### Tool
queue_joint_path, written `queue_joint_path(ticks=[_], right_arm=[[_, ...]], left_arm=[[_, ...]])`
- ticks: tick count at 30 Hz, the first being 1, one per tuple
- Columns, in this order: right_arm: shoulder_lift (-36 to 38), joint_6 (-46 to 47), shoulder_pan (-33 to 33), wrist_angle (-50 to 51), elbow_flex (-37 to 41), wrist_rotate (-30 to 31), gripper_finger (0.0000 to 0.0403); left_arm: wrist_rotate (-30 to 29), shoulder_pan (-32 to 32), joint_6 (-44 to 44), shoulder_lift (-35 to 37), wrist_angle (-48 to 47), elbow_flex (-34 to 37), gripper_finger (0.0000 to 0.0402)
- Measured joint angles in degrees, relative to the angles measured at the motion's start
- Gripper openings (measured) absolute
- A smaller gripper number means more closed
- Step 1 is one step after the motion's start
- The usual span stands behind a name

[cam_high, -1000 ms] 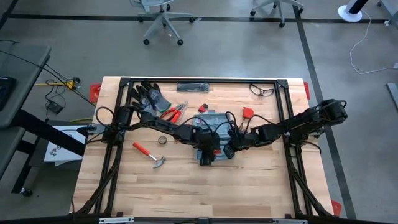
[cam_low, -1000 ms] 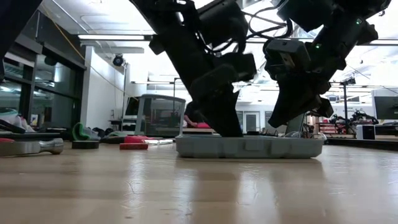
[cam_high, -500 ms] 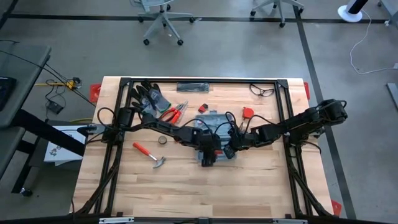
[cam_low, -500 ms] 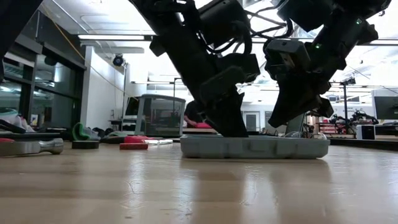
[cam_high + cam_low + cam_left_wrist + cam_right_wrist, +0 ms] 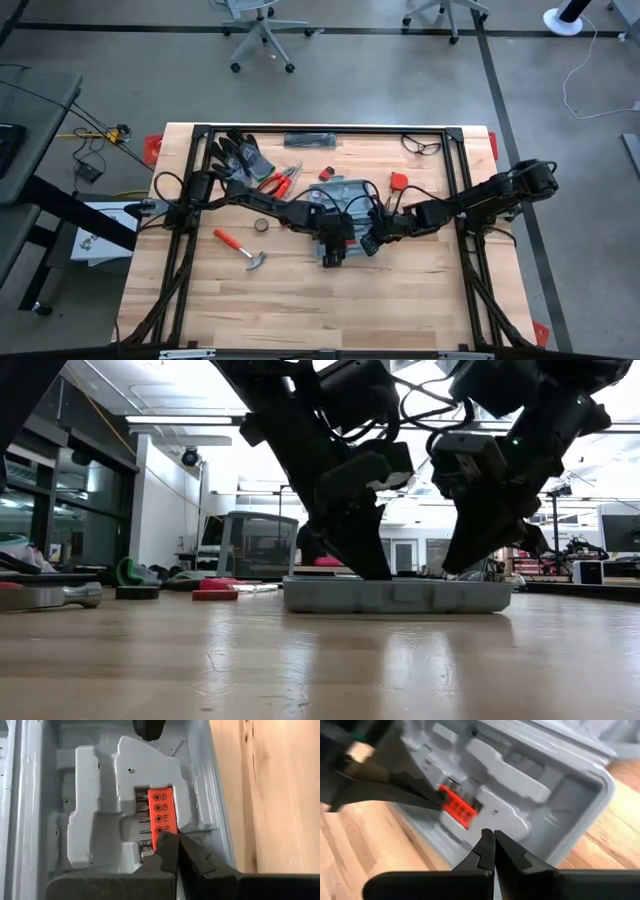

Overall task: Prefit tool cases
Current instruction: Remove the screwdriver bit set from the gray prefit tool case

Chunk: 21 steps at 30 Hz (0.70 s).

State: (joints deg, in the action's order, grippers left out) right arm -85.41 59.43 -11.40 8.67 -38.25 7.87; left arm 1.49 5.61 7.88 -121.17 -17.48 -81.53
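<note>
- Blue-grey plastic tool case (image 5: 343, 192) lies open at mid-table; your orange bit holder (image 5: 165, 815) sits in its moulded recess.
- Your left gripper (image 5: 176, 840) has its fingers pressed together, tips touching that holder's end.
- Your right gripper (image 5: 493, 837) hovers just beside the case's inner wall, fingers pressed together, empty.

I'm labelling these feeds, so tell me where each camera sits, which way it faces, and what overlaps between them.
High view: above the table, straight down; both arms meet over the case.
Low view: at tabletop height, level across; both arms come down onto the case.
Left wrist view: on the left arm, down into the case; the shut left gripper touches the orange bit holder.
Right wrist view: on the right arm, at the case; right gripper shut.
Shared: both wrist views show the orange bit holder.
</note>
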Motion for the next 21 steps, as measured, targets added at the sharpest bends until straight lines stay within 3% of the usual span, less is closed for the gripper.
queue_joint_path(ticks=[13,16,21], right_arm=[[-0.02,1.11,-0.04,-6.53,1.7,-0.32,0.0],[-0.02,1.13,-0.04,-6.52,1.7,0.05,0.0],[-0.02,1.03,-0.03,-6.32,1.7,0.4,0.0]], left_arm=[[0.27,-0.02,-5.74,1.04,0.59,-0.16,0.0005],[2.56,-0.02,-8.34,1.04,0.91,-0.16,0.0027],[3.2,-0.02,-9.57,1.12,1.07,-0.19,0.0098]])
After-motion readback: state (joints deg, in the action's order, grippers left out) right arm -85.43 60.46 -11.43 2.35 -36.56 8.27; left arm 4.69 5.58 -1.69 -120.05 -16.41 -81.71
